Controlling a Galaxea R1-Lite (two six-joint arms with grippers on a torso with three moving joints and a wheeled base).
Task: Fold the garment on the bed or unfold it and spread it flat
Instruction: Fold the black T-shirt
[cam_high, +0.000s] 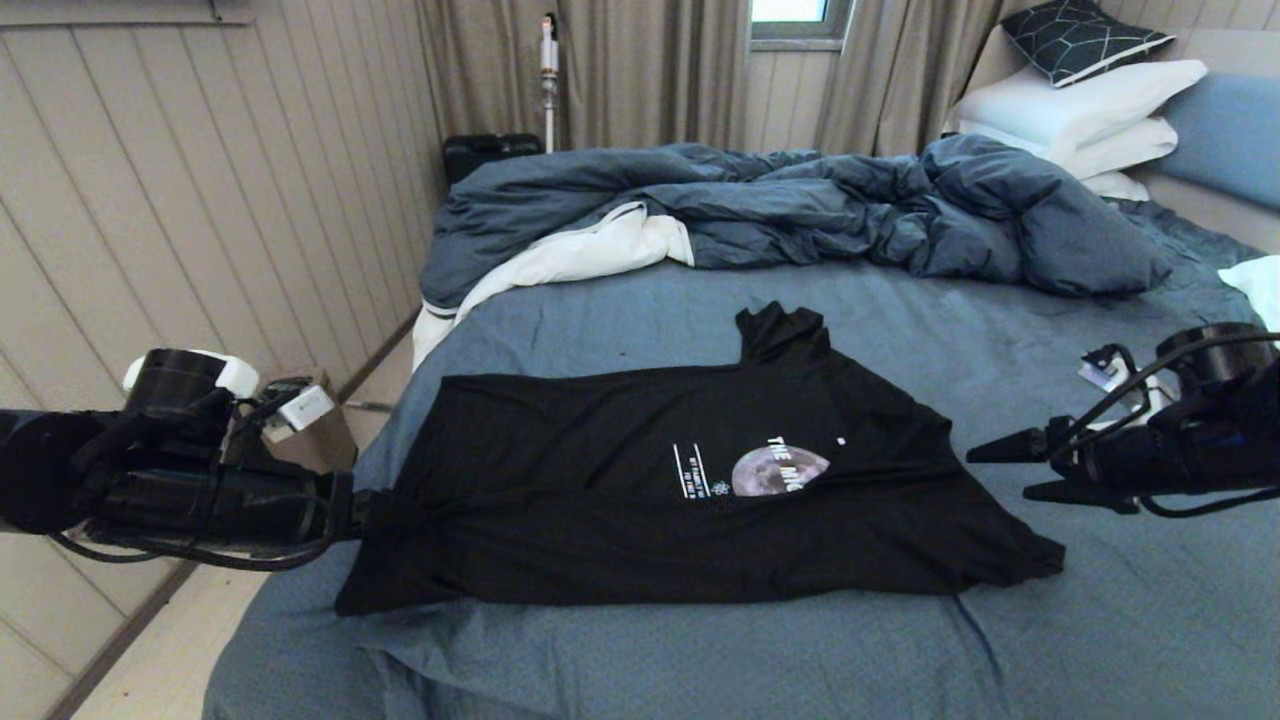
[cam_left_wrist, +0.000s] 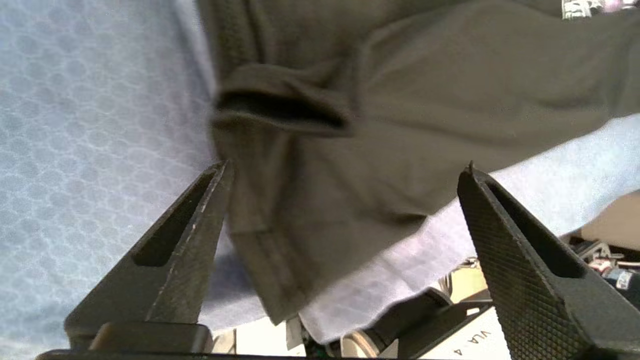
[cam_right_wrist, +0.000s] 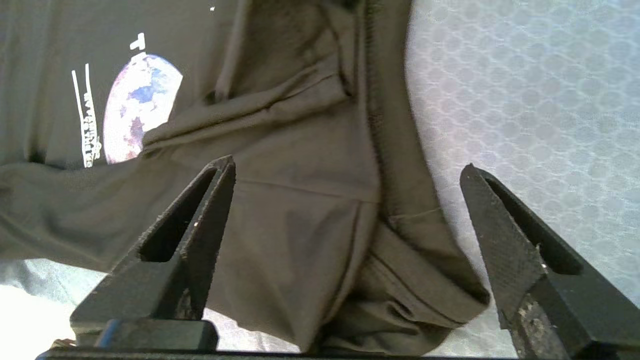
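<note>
Black short-sleeved T-shirt (cam_high: 640, 500) lying folded lengthwise on the blue-grey sheet of the bed (cam_high: 900, 330), a long dark band running from 9 o'clock to 3 o'clock across the middle of the head view. Upper layer doubled over the lower, cutting off the grey moon print (cam_high: 778, 470) and leaving only "THE MIG" of the white lettering legible. One sleeve sticking up toward 12 o'clock, crumpled at its end; tiny white neck label just above the print. Hem end squared off at 9 o'clock, shoulder end tapering to a point at 4 o'clock. Fabric mostly smooth, with soft creases near the fold and bunched seams at both ends, seen close in the wrist views. Left gripper (cam_high: 375, 512) at 9 o'clock, at the hem edge of the shirt, fingers (cam_left_wrist: 170, 255) spread wide with cloth lying slack between them, nothing pinched. Right gripper (cam_high: 985, 470) at 3 o'clock, just off the shoulder end and clear of the fabric, fingers (cam_right_wrist: 505, 240) likewise wide apart and empty. Beyond the shirt, toward 12 o'clock, rumpled dark blue duvet (cam_high: 800, 200) with white lining showing at 11 o'clock. White pillows (cam_high: 1080, 115) stacked at 1 o'clock, a dark patterned cushion (cam_high: 1080, 35) on top. Beige panelled wall (cam_high: 200, 200) along 9 to 11 o'clock, curtains (cam_high: 640, 70) at 12.
</note>
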